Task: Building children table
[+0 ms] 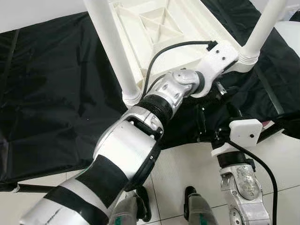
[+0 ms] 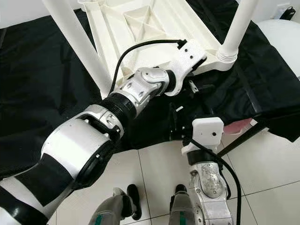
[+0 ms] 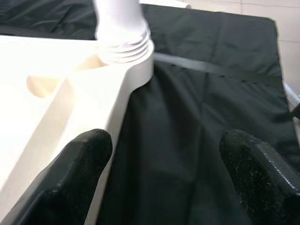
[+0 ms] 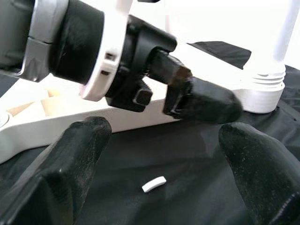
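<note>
A white plastic children's table [image 1: 140,51] lies upside down on a black cloth [image 1: 51,93]. One white leg [image 1: 114,51] stands in its near left corner. Another leg [image 3: 121,28] is screwed into the near right corner by a threaded collar. My left arm reaches across to that right corner. My left gripper [image 3: 166,154] is open, one finger [image 3: 79,159] against the table's edge and the other over the cloth. Just below it, my right gripper [image 4: 164,133] is open and points at the left gripper's finger [image 4: 201,101]. A small white piece [image 4: 153,183] lies on the cloth between its fingers.
The black cloth hangs over a low frame with a dark bar [image 2: 243,136] at the right. White floor tiles [image 1: 187,168] lie in front, with my feet [image 1: 194,206] on them. A white rounded object [image 1: 290,40] stands at the far right.
</note>
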{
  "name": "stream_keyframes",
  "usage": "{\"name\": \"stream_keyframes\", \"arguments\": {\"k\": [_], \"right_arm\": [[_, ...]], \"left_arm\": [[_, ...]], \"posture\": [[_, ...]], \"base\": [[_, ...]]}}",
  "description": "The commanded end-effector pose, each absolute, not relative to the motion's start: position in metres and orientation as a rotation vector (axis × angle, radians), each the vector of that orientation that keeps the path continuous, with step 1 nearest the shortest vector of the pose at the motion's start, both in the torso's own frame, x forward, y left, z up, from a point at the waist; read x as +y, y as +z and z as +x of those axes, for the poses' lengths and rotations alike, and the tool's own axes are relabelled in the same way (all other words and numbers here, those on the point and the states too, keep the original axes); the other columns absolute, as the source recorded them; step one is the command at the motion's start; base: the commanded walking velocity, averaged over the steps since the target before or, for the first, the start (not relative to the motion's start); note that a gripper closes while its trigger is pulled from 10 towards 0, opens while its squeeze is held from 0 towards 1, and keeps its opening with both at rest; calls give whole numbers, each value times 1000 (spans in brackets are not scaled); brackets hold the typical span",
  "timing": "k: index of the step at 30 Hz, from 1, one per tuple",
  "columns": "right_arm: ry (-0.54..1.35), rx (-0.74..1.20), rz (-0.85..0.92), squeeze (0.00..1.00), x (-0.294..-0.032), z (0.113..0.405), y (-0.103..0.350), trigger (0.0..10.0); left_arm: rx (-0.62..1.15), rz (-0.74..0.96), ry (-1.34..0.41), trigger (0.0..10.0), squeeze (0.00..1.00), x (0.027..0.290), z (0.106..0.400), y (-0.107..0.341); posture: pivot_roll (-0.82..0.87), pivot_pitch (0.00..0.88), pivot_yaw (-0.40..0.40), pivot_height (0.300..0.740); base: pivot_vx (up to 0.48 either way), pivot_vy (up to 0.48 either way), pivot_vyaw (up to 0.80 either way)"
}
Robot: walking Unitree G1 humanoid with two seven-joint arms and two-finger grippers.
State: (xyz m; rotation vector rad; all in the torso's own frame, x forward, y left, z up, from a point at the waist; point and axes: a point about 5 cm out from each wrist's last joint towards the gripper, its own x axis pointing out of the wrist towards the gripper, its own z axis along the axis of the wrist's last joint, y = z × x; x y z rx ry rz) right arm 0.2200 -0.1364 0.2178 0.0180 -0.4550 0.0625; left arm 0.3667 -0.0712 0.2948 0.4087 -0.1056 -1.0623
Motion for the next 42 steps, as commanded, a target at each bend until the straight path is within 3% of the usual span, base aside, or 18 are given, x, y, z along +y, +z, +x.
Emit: {"name": "stream_keyframes", "arguments": {"k": [1, 18, 31, 42], "right_arm": [[76, -449, 39, 0, -133, 218, 218, 10000], [123, -450, 66, 0, -124, 217, 223, 10000], [124, -444, 64, 0, -122, 215, 224, 10000], [124, -435, 64, 0, -122, 215, 222, 10000]], "left_arm": [[-128, 379, -740, 10000, 0, -56, 382, 292], [-89, 434, -623, 10000, 0, -25, 397, 279], [-13, 540, -690, 10000, 0, -25, 394, 255], [42, 559, -671, 10000, 0, -3, 400, 240]], "posture": [[-271, 313, 159, 740], [-258, 325, 156, 740], [-262, 331, 167, 740], [-255, 320, 165, 740]], "base": [[0, 0, 0], [0, 0, 0], [0, 0, 0], [0, 0, 0]]}}
